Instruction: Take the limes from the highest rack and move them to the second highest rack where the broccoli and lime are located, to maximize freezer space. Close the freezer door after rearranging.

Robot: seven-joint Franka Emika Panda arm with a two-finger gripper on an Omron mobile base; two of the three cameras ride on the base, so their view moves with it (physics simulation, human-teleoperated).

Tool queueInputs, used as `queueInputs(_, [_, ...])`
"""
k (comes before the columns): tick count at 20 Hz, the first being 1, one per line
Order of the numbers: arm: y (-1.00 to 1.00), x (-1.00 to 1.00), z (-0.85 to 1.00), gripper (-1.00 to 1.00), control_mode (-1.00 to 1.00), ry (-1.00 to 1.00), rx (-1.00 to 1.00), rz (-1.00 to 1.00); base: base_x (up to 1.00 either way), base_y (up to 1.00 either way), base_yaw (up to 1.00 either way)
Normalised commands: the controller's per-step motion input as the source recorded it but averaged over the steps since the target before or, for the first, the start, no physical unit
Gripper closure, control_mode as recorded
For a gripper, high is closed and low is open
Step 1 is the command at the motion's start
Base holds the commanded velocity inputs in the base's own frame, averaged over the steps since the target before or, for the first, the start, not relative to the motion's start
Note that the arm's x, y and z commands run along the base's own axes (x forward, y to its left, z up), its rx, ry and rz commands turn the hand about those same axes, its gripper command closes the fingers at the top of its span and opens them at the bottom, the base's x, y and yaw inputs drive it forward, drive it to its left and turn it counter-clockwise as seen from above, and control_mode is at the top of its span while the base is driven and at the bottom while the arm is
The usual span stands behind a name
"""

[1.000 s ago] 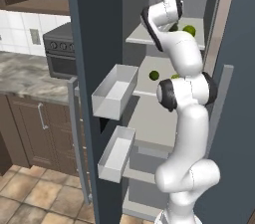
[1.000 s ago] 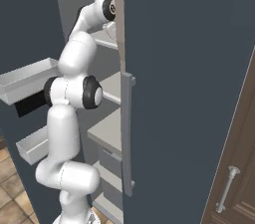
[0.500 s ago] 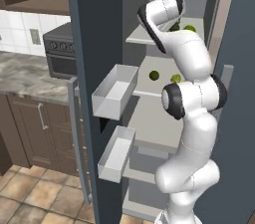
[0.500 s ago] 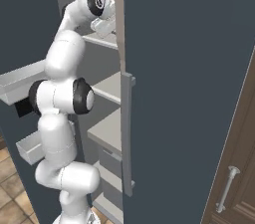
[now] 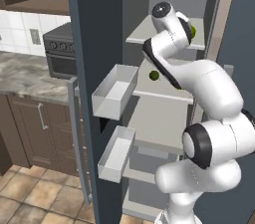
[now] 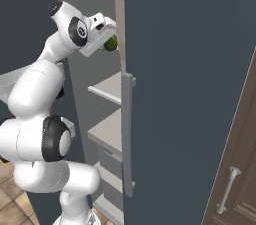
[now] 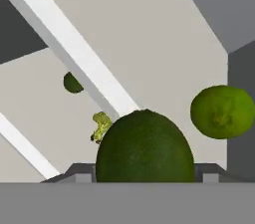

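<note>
In the hand view a large dark-green lime (image 7: 144, 146) sits between my fingertips, and my gripper (image 7: 144, 170) is shut on it. A second lime (image 7: 222, 112) lies just to the right on the highest rack (image 7: 149, 29). Below, on the second highest rack (image 7: 30, 98), lie another lime (image 7: 73, 82) and a small broccoli (image 7: 101, 124). From the left base view my gripper (image 5: 187, 28) is at the highest rack (image 5: 144, 36), with a lime (image 5: 154, 75) on the second rack (image 5: 164, 91). The right base view shows the gripper (image 6: 107, 40) holding the lime (image 6: 111, 44).
The freezer door (image 5: 94, 44) stands open at the left, with two white door bins (image 5: 115, 91) (image 5: 117, 153) jutting toward the shelves. A dark panel (image 6: 190, 69) closes off the right side. A stove (image 5: 62, 51) and marble counter (image 5: 30, 76) lie further left.
The hand has come down from high in the freezer to the level of the highest rack, and the elbow has dropped lower. The gripper stays shut on the lime.
</note>
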Motion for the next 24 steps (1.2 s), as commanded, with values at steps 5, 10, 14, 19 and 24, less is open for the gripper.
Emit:
queueInputs(5, [0.11,-1.00,-0.18,1.00,-1.00,-0.02,0.00,0.00,0.00,0.00,0.00])
queueInputs(10, [0.23,-0.44,-0.23,1.00,-1.00,0.14,0.00,0.03,0.00,0.00,0.00])
queueInputs(14, [0.08,0.26,-0.32,1.00,-1.00,0.20,0.00,0.14,0.00,0.00,0.00])
queueInputs(19, [0.05,0.49,-0.46,1.00,-1.00,0.11,0.00,0.17,0.00,0.00,0.00])
queueInputs(24, [0.00,0.60,-0.52,1.00,-1.00,0.04,-0.04,0.11,0.00,0.00,0.00])
